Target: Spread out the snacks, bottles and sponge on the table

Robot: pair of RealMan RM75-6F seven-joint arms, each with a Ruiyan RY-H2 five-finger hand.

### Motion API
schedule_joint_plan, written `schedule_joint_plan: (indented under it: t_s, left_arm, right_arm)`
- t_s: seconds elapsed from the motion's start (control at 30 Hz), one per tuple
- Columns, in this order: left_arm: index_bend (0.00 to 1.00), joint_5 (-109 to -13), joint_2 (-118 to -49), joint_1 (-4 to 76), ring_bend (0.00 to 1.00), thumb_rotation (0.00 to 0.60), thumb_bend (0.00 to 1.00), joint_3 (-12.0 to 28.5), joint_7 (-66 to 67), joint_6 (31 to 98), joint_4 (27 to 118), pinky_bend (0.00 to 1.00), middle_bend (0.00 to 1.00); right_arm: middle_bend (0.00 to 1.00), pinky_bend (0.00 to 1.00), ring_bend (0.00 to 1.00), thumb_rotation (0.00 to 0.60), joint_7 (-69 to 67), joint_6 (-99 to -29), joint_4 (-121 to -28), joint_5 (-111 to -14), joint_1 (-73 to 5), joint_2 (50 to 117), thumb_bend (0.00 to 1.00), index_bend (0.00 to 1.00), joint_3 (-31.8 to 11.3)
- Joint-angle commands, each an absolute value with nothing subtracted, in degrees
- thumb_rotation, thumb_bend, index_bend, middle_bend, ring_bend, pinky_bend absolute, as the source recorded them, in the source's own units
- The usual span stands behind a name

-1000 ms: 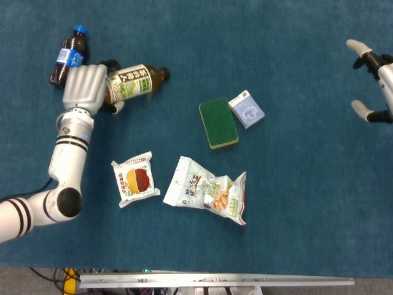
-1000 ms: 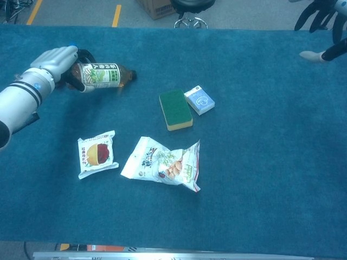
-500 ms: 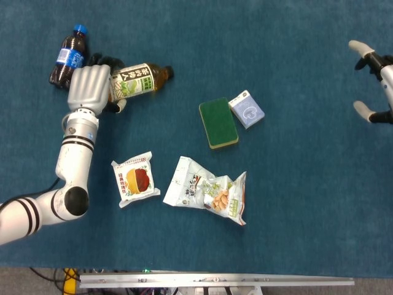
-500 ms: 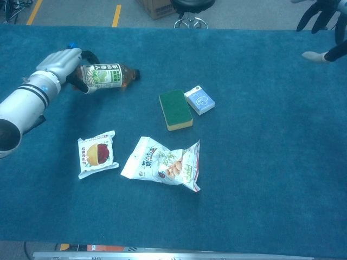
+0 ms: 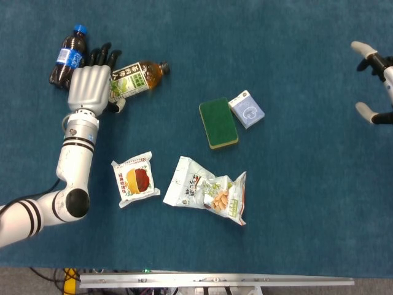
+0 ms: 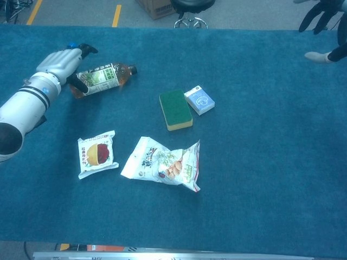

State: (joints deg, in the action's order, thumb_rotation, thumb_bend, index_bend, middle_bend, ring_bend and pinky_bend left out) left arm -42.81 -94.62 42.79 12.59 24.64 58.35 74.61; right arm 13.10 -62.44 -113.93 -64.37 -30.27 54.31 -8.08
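Your left hand [image 5: 89, 86] lies on the tea bottle [image 5: 136, 77] near the desk's [image 5: 307, 184] far left corner, its fingers [image 5: 104, 56] spread wide, not gripping it. The cola bottle [image 5: 65, 55] lies just beside the hand. Your right hand [image 5: 376, 80], fingers apart, hovers at the far right edge. The sponge [image 5: 218, 123] touches the small box [image 5: 246, 109] mid-desk; two snack bags [image 5: 135, 179] [image 5: 209, 192] lie nearer the front edge
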Motion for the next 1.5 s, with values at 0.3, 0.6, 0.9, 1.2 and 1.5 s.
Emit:
schedule_joint_plan:
  t_s: [0.3, 0.6, 0.9, 1.2, 1.5]
  left_arm:
    - [0.01, -45.99, -89.52, 41.62, 0.0, 0.6, 0.24, 12.53, 24.45, 58.5, 82.66, 0.08, 0.0]
    - [0.01, -51.24, -77.67, 40.47, 0.0, 0.6, 0.24, 9.22, 27.03, 57.9, 100.87, 0.08, 0.0]
    - [0.02, -57.91, -71.07, 36.3, 0.0, 0.6, 0.24, 5.99, 26.66, 64.06, 111.55, 0.08, 0.0]
    - [0.02, -66.61, -65.85, 30.32, 0.0, 0.6, 0.24, 3.74, 20.17, 70.28, 114.56, 0.08, 0.0]
    - [0.02, -73.22, -59.96, 25.49, 0.0, 0.6, 0.24, 1.34, 15.01, 73.47, 116.04, 0.08, 0.0]
  right_arm:
    - [0.37, 0.58, 0.36, 0.6, 11.98, -62.59, -113.13, -64.83, -29.64, 54.12, 0.24, 0.12, -8.37]
    - [0.37, 0.57, 0.36, 0.6, 11.66, -61.51, -111.55, -67.62, -29.52, 54.33, 0.24, 0.13, -7.55]
    - [0.37, 0.55, 0.34, 0.6, 13.12, -60.42, -110.99, -72.98, -30.2, 54.92, 0.24, 0.13, -6.46]
    - [0.34, 0.51, 0.29, 0.6, 18.1, -56.18, -111.65, -72.88, -33.97, 58.37, 0.15, 0.13, -6.69]
    - [0.25, 0.43, 0.22, 0.6, 28.13, -51.16, -111.64, -66.68, -40.74, 65.0, 0.06, 0.07, -7.69]
